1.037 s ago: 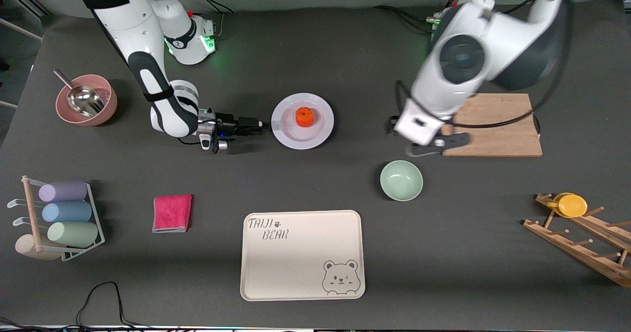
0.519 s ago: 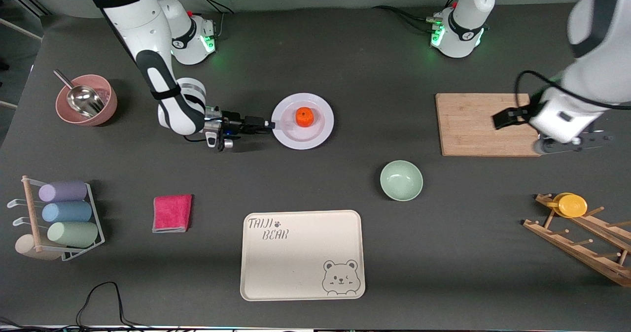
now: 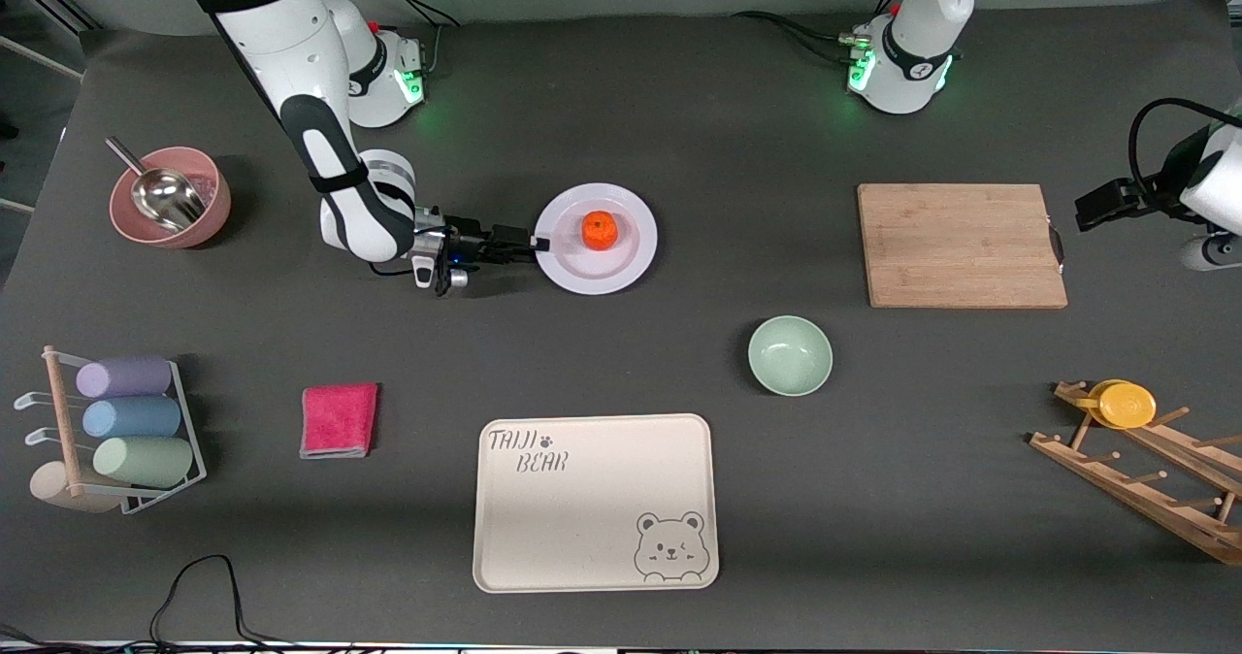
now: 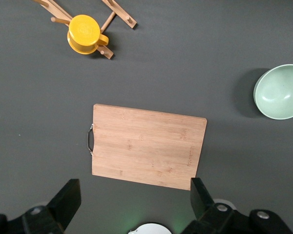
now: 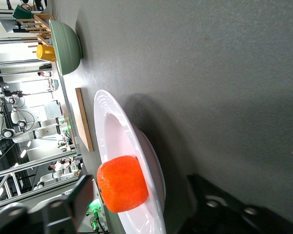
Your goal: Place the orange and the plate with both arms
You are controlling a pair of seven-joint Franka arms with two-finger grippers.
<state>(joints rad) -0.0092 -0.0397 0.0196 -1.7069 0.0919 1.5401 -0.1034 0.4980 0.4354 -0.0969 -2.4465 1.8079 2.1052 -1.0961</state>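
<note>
Right gripper [image 3: 536, 244] is low at the table [image 3: 679, 101], upper middle of the front view, at the plate [image 3: 572, 271] rim on the side toward the right arm's end. In the right wrist view its fingers [image 5: 71, 207] are spread, one above and one below the rim, w/ a gap showing, so not pinching the plate.

Orange [image 3: 600, 230] sits on the plate, approx. at its centre, apart from the fingers. Plate lies flat on the table.

Left gripper [image 3: 1116, 206] hangs up in the air at the upper edge-side of the front view, over the table just beside the cutting board [image 3: 961, 245] at the left arm's end. Its fingers [image 4: 68, 195] are spread wide, nothing between them. That arm waits.

Other items:
- Green bowl [image 3: 790, 355]: mid frame, nearer the camera than the board.
- Beige bear tray [image 3: 594, 504]: lower middle.
- Pink cloth [image 3: 339, 419]: beside the tray, toward the right arm's end.
- Yellow cup [image 3: 1126, 405]: on the wooden rack [image 3: 1145, 484] at the left arm's end.
- Pink bowl [image 3: 209, 212] w/ a metal scoop [image 3: 160, 196] in it: right arm's end, upper part of frame.
</note>
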